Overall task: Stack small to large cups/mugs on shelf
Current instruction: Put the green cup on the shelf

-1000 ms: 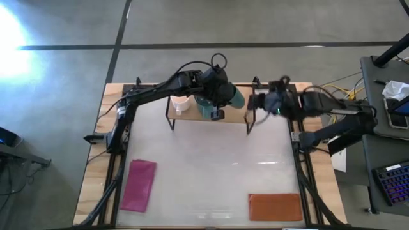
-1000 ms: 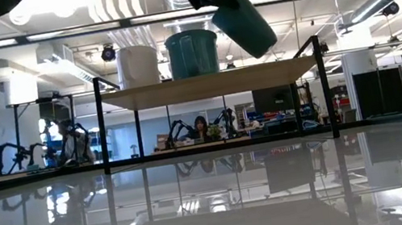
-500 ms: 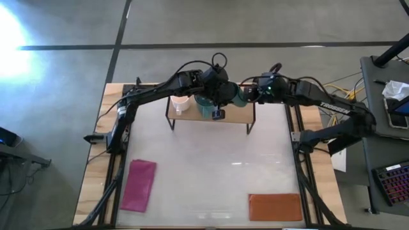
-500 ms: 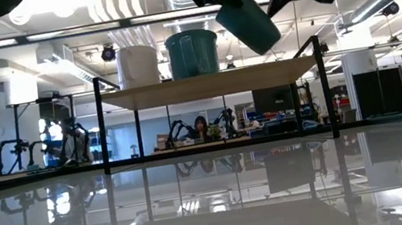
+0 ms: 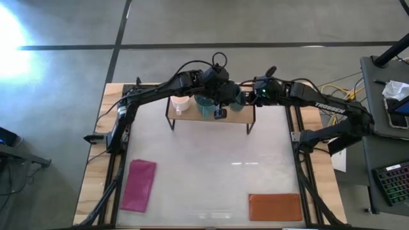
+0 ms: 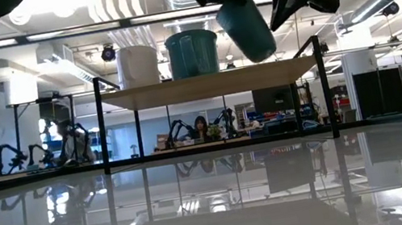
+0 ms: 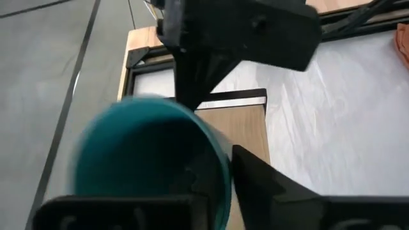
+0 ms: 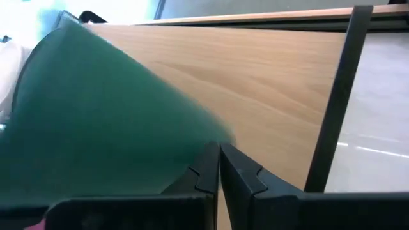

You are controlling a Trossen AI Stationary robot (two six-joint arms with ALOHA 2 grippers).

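The dark green cup (image 5: 236,98) hangs tilted in my left gripper (image 5: 222,96) above the right half of the light-wood shelf (image 5: 238,115), clear of the board (image 6: 205,86). In the low view the cup (image 6: 246,30) slants with its base down and to the right. The white mug (image 5: 181,104) and the teal mug (image 5: 206,106) stand upright side by side on the shelf's left half. My right gripper (image 5: 257,94) is shut and sits just right of the cup, with its tips beside the cup's wall (image 8: 96,108). My left gripper holds the dark green cup by its rim (image 7: 220,150), one finger inside the mouth and one outside. It comes from above, slanting down. The cup is lifted clear and hangs tilted below the fingers. My right gripper (image 8: 217,153) has its shut tips at the cup's outer wall; I cannot tell whether they touch.
A pink cloth (image 5: 140,185) lies near the table's near left corner and a brown-orange mat (image 5: 275,206) near the near right corner. The shelf's thin black legs (image 6: 323,84) stand at its corners. People and equipment show in the room behind.
My right gripper has moved down and slightly toward the table's left, from beyond the shelf's right end up to the cup. The cup, held throughout by my left gripper, has tipped from a steep slant to nearer upright.
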